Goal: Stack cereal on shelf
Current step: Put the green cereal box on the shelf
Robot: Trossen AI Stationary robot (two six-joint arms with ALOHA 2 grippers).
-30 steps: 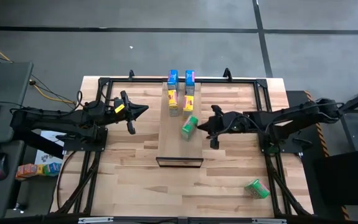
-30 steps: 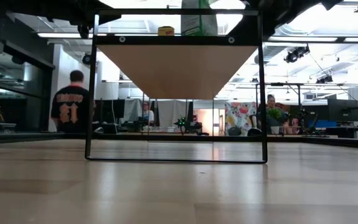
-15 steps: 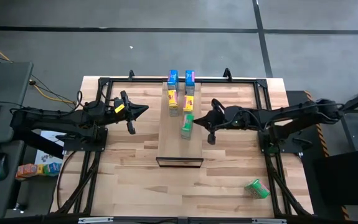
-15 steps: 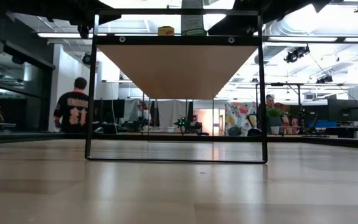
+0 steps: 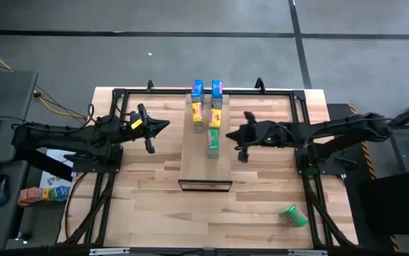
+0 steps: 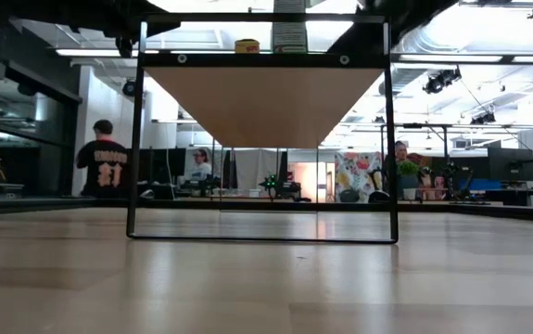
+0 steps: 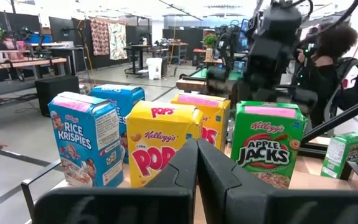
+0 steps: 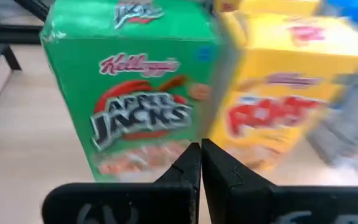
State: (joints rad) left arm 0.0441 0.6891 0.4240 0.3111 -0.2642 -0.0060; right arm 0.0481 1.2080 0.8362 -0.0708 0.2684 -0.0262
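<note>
— Green box point(image 5: 213, 142) is up on the shelf point(image 5: 193, 160) now, standing right in front of a yellow one point(image 5: 215, 118), with the blue pair point(image 5: 207, 88) at the back. See it?

— I do. And the right gripper point(image 5: 234, 135) sits just beside it, fingers clenched, holding nothing. Looks to me like it's nudging the box square rather than carrying it.

— That's my guess too. If so, it should push low on the side and go slow; a tall little box like that would tip if shoved near the top.

— And keep the push in line with the row, or the green one will skew against the yellow.

— What about the left gripper point(image 5: 163, 126)?

— Closed as well, empty, waiting off the shelf's left side, pointing at the boxes.

— So five are up there, in two columns?

— Two blue, two yellow point(image 5: 197, 114), one green. The left column has a gap at the front.

— And the last green box point(image 5: 294, 215)?

— Lying on the surface, well apart, near the front right corner. The right arm is the nearer one to fetch it, I'd say, and it needs to be stood upright beside its twin.
</note>
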